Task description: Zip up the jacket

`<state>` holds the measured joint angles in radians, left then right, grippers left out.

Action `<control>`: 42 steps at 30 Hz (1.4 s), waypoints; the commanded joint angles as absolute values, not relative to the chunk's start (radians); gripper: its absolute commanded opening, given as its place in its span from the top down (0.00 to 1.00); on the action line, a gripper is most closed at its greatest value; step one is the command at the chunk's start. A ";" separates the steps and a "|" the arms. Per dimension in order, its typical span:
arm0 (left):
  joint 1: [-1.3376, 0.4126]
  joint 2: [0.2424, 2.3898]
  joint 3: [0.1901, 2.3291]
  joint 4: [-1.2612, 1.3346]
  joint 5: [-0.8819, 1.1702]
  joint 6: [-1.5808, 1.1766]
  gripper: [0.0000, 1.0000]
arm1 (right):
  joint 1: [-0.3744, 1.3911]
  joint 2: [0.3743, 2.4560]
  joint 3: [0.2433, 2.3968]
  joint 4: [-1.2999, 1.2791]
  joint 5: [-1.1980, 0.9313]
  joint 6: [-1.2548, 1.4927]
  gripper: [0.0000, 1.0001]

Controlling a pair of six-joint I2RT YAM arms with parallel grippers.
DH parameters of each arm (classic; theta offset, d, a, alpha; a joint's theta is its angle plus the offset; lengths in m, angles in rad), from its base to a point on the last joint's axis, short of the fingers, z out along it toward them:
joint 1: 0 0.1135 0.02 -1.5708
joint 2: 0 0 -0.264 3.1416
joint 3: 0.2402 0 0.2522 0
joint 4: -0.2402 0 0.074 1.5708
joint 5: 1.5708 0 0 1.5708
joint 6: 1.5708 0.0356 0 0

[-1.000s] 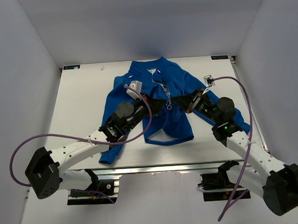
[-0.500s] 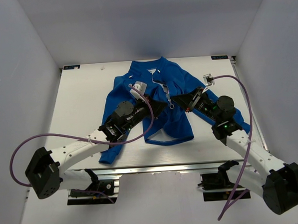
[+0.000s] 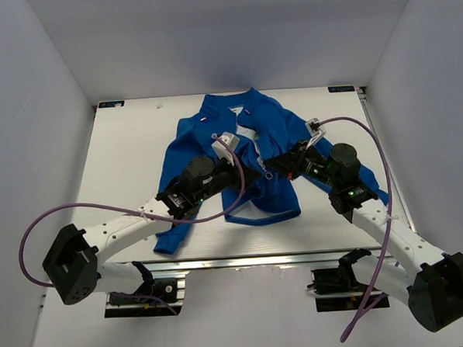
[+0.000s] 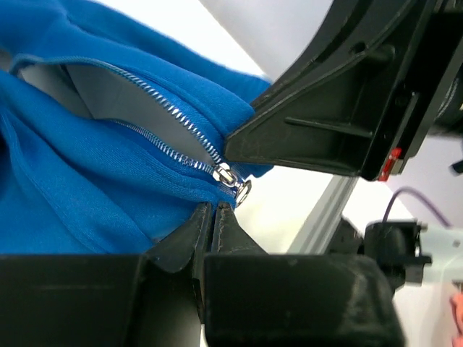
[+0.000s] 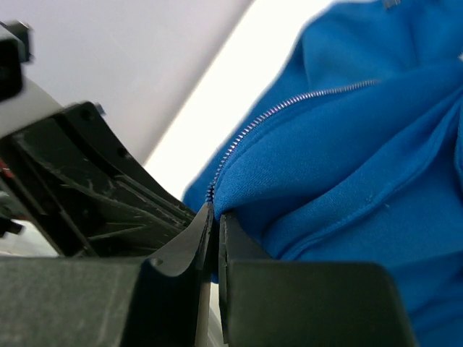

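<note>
The blue jacket (image 3: 280, 128) lies spread on the white table (image 3: 126, 163), collar at the far side, its front partly open. My left gripper (image 3: 254, 172) is shut on the jacket's front edge (image 4: 108, 195) just below the silver zipper slider (image 4: 228, 177). My right gripper (image 3: 282, 169) is shut on the opposite front edge (image 5: 289, 181), right by the zipper teeth (image 5: 246, 130). The two grippers nearly touch at mid-front. In the top view the slider (image 3: 269, 174) hangs between them. Both zipper rows run open above the slider toward the collar.
The right gripper's black fingers (image 4: 318, 123) fill the upper right of the left wrist view. The left gripper's body (image 5: 87, 181) fills the left of the right wrist view. Purple cables (image 3: 86, 208) loop off both arms. The table's metal front rail (image 3: 244, 260) lies near the hem.
Both grippers have come down slightly at the jacket's mid-front. The left wrist has shifted right, the right wrist left. The slider now sits slightly nearer the hem.
</note>
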<state>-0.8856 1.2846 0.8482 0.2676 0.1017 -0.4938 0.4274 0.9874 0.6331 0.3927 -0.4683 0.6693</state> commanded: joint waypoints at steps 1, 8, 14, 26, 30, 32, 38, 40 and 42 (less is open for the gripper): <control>-0.916 1.302 0.861 0.187 0.279 -0.491 1.00 | 0.433 0.974 0.678 0.309 -0.448 0.588 0.96; -0.916 1.380 0.813 0.238 0.420 -0.535 1.00 | 0.431 0.943 0.637 0.095 -0.425 0.505 0.87; -0.916 1.440 0.790 0.250 0.477 -0.564 1.00 | 0.433 0.994 0.634 -0.067 -0.410 0.466 0.77; -0.916 1.477 0.825 0.186 0.537 -0.583 1.00 | 0.434 0.976 0.748 -0.291 -0.325 0.358 0.45; -0.916 1.473 0.830 0.186 0.571 -0.606 1.00 | 0.448 0.953 0.790 -0.311 -0.310 0.273 0.10; -0.916 1.468 0.837 0.173 0.568 -0.614 1.00 | 0.480 0.948 0.825 -0.321 -0.304 0.244 0.11; -0.916 1.482 0.862 0.114 0.563 -0.632 1.00 | 0.679 0.930 0.913 -0.454 -0.034 0.123 0.11; -0.916 1.489 0.883 0.069 0.560 -0.634 1.00 | 0.774 0.905 0.930 -0.503 0.121 0.109 0.11; -0.916 1.499 0.894 0.040 0.552 -0.641 1.00 | 0.839 0.872 0.920 -0.512 0.240 0.091 0.11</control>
